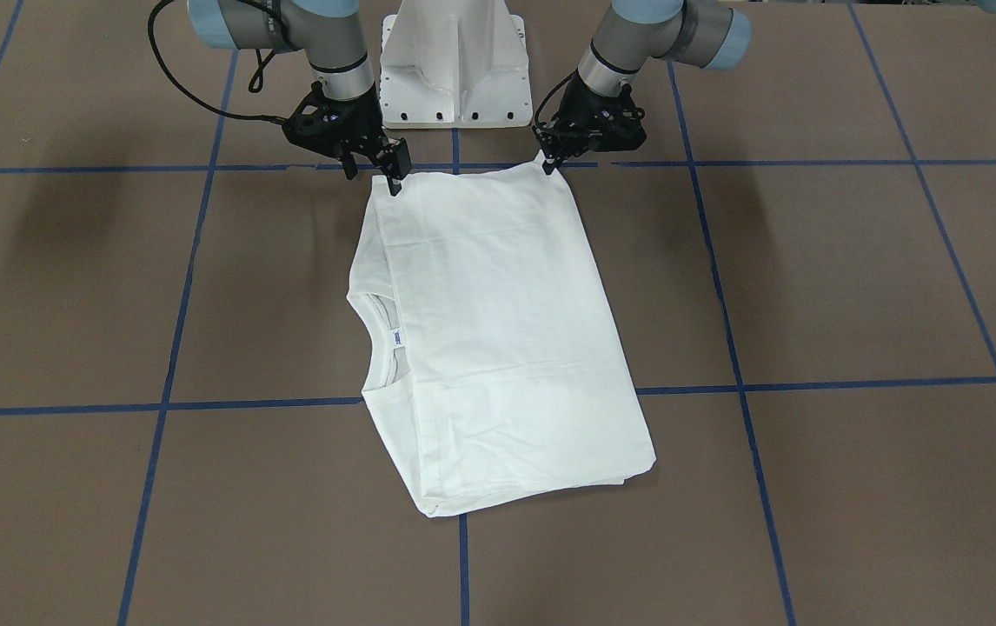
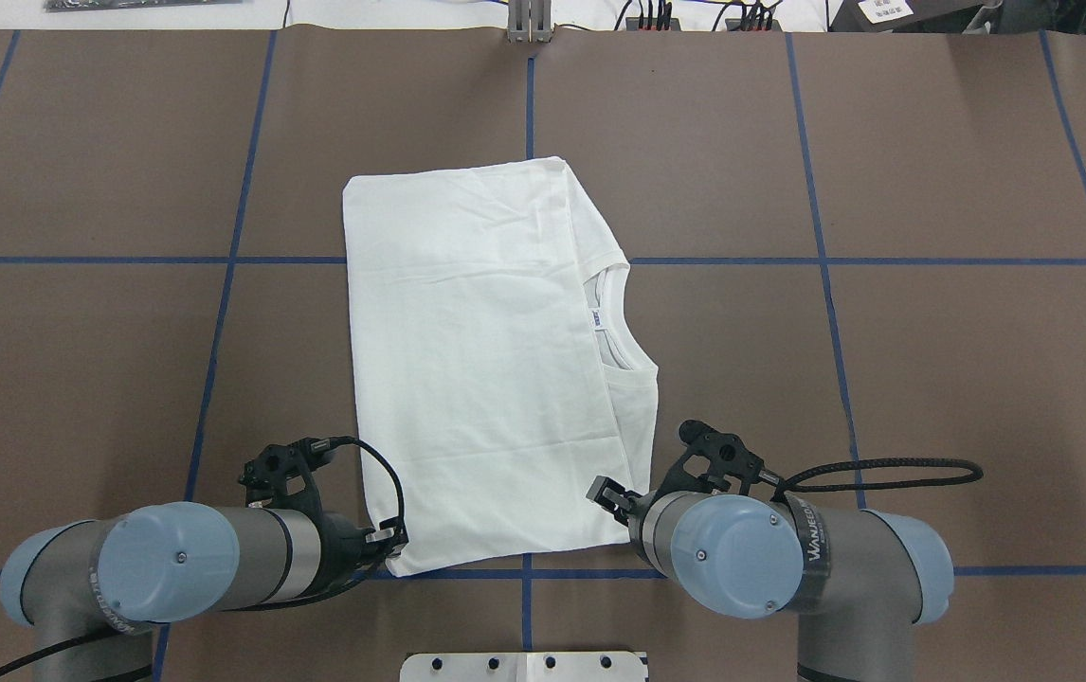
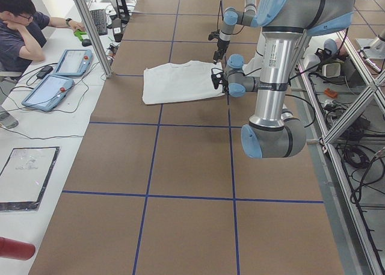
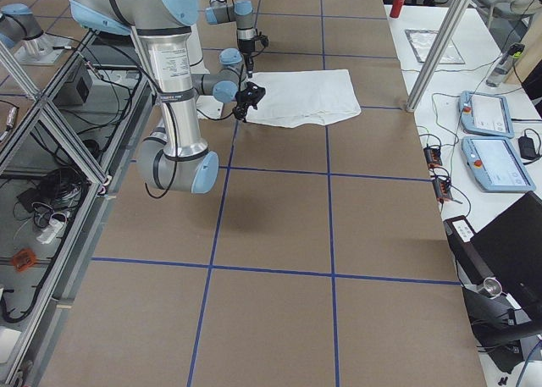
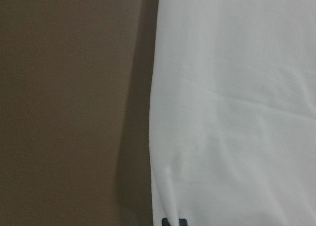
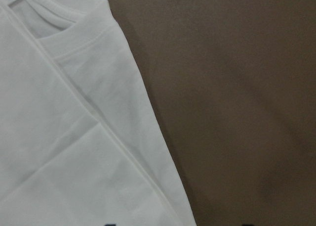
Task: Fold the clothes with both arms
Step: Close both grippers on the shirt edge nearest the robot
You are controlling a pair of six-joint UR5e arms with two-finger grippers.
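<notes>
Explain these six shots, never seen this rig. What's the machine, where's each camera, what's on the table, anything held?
The machine is two robot arms on one white pedestal, each ending in a two-finger gripper. One camera faces the robot across the table, one looks down from behind it, one sits at each table end, and one rides on each wrist. The facing view mirrors sides, so the left arm shows on its right and the right arm on its left. On the brown table lies one white shirt, folded. The left gripper looks shut on a shirt corner by the robot, which rises to a small peak. The right gripper looks open, its fingers astride the other corner. A person sits beside the table in the left-end view.
</notes>
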